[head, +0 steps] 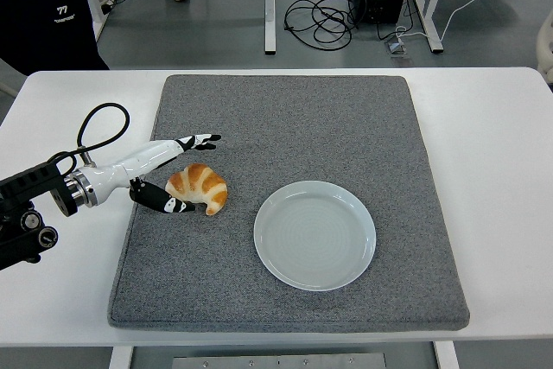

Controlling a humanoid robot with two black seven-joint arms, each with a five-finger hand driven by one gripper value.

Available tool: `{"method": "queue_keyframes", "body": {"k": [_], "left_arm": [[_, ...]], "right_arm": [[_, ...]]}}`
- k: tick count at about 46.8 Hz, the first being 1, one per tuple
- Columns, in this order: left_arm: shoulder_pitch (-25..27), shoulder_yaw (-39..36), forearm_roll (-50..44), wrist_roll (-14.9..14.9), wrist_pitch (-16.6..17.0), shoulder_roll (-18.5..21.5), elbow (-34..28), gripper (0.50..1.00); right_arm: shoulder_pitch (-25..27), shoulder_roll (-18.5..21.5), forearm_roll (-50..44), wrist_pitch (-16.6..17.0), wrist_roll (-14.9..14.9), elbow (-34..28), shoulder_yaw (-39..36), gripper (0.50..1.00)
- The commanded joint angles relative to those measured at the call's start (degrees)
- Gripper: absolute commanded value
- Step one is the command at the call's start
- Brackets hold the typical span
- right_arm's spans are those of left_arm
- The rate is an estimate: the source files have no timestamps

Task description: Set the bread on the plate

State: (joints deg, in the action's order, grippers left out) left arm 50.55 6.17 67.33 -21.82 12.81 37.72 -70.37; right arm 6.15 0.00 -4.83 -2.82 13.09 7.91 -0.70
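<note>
The left robot hand (181, 174) is seen spread open around the bread (198, 188), a croissant lying crosswise on the grey mat (294, 127) on the counter (492, 170), fingers behind it, thumb in front. The empty plate (314, 234) lies to the right.

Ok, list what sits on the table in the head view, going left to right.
Left hand, reaching in with its fingers spread around the bread → bread, a croissant on the grey mat → plate, empty, apart from the bread. The mat lies under all three.
</note>
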Motion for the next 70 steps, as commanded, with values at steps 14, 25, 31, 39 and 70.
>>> {"method": "queue_keyframes", "body": {"k": [14,25,31,39,70], "left_arm": [[-0.8,0.07,-0.35,-1.82,1.16,-2.12,3.31,0.916],[-0.98,0.07,-0.62,-1.91,1.07,-3.0,4.45,0.916],[-1.15,0.07,-0.62,-1.91,1.16,-3.35,4.81,0.916],[-1.24,0.16,-0.62,-2.61,1.16,-4.32,6.12,0.916],[-1.24,-0.02,-0.62,-3.93,1.07,-7.05,9.73,0.796]], "right_arm": [[0.0,0.0,0.0,0.01,0.01,0.0,0.0,1.0],[0.0,0.0,0.0,0.01,0.01,0.0,0.0,1.0],[0.0,0.0,0.0,0.01,0.01,0.0,0.0,1.0],[0.0,0.0,0.0,0.01,0.01,0.0,0.0,1.0],[0.0,0.0,0.0,0.01,0.01,0.0,0.0,1.0]]}}
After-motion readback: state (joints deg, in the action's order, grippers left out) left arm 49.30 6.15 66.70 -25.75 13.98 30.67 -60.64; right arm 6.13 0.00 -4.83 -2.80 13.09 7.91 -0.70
